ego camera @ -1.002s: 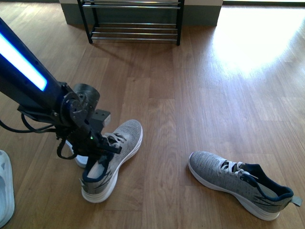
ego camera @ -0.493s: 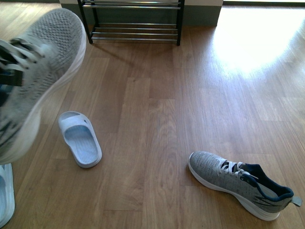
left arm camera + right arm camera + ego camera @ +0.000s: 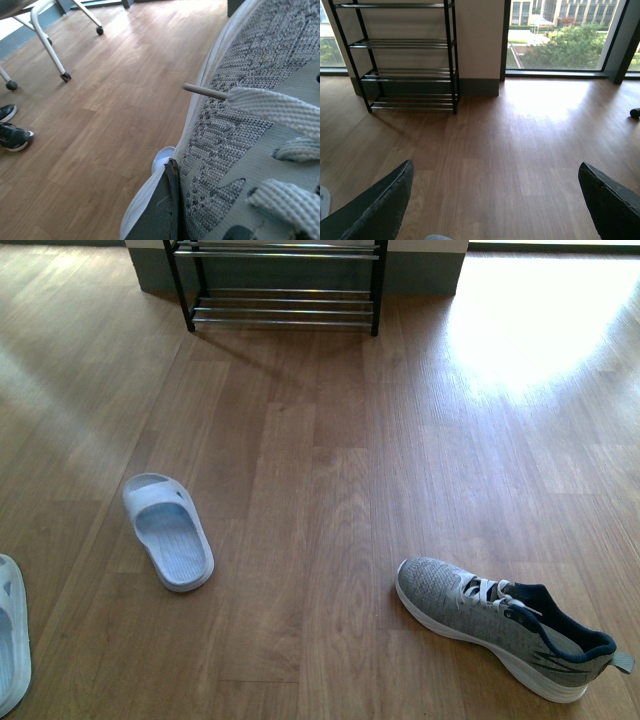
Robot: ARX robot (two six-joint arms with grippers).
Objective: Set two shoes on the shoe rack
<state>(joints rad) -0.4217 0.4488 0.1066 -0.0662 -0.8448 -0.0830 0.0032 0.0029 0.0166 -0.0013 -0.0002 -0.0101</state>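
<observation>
"Grey sneaker (image 3: 505, 625): where is it lying?"

"It is lying on its sole on the wooden floor (image 3: 330, 440), well apart from the shoe rack (image 3: 280, 285) standing at the far end. The other sneaker (image 3: 240, 125) is hanging above the floor, filling the left wrist view."

"What is gripping it?"

"The left hand (image 3: 162, 215) is clamping it, one dark finger pressing against its side. The right hand (image 3: 495, 200) is gaping wide and carrying nothing. A pale blue slide (image 3: 168, 530) and a second slide (image 3: 12, 635) are lying on the floor too."
</observation>
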